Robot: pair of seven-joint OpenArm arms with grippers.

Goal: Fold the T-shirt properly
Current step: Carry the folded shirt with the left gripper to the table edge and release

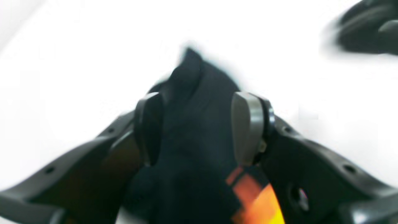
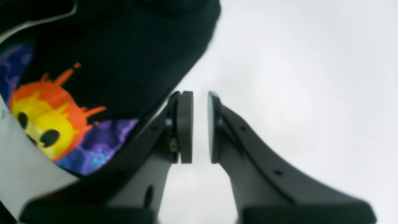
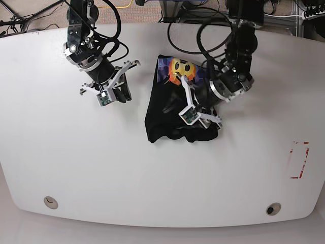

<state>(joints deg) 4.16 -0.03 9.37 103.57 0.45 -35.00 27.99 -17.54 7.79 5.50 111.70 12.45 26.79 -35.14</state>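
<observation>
The black T-shirt (image 3: 165, 119) lies bunched in the middle of the white table (image 3: 76, 162), its flaming yellow face print (image 3: 177, 67) at the far edge. My left gripper (image 3: 200, 119) hovers well above the shirt's right side. In the left wrist view the gripper (image 1: 199, 124) is part open with nothing between its fingers, the T-shirt (image 1: 192, 140) beyond them. My right gripper (image 3: 116, 91) hovers left of the shirt, apart from it. In the right wrist view its pads (image 2: 200, 127) stand almost together with nothing between them, and the T-shirt (image 2: 124, 46) with its print (image 2: 46, 118) lies to their left.
A red outlined rectangle (image 3: 299, 160) marks the table near its right edge. Two round holes (image 3: 50, 202) (image 3: 273, 209) sit near the front edge. Cables run along the back edge (image 3: 188, 15).
</observation>
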